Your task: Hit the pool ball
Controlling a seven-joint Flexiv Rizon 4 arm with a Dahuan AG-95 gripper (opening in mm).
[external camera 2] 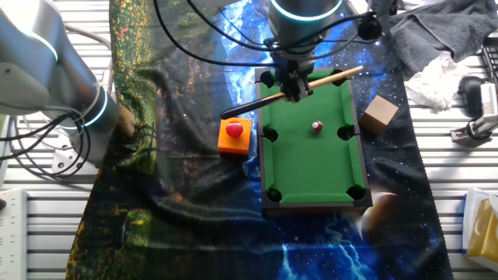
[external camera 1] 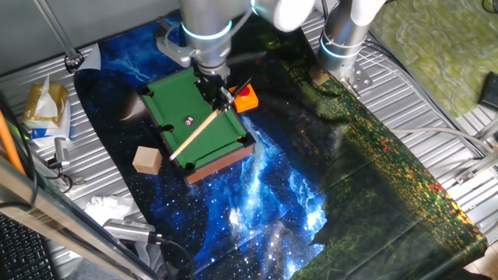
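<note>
A small green pool table [external camera 1: 204, 144] [external camera 2: 311, 167] stands on the blue space-print cloth. The pool ball [external camera 1: 189, 120] [external camera 2: 317, 126], tiny and whitish with a pink-red spot, lies on the felt between the side pockets. My gripper [external camera 1: 217, 92] [external camera 2: 292, 87] is shut on a thin cue stick [external camera 1: 194, 134] [external camera 2: 334, 76] and holds it tilted over the table's end. The cue's light end points past the table's edge, and its dark end points toward the orange box. The cue is close to the ball but apart from it.
An orange box with a red button [external camera 1: 246, 98] [external camera 2: 234, 134] sits against the table's side. A wooden block [external camera 1: 146, 159] [external camera 2: 378, 114] lies by the other side. A second arm's base [external camera 1: 342, 43] [external camera 2: 74, 97] stands nearby. Crumpled tissue [external camera 2: 436, 78] and a yellow bag [external camera 1: 43, 105] lie at the edges.
</note>
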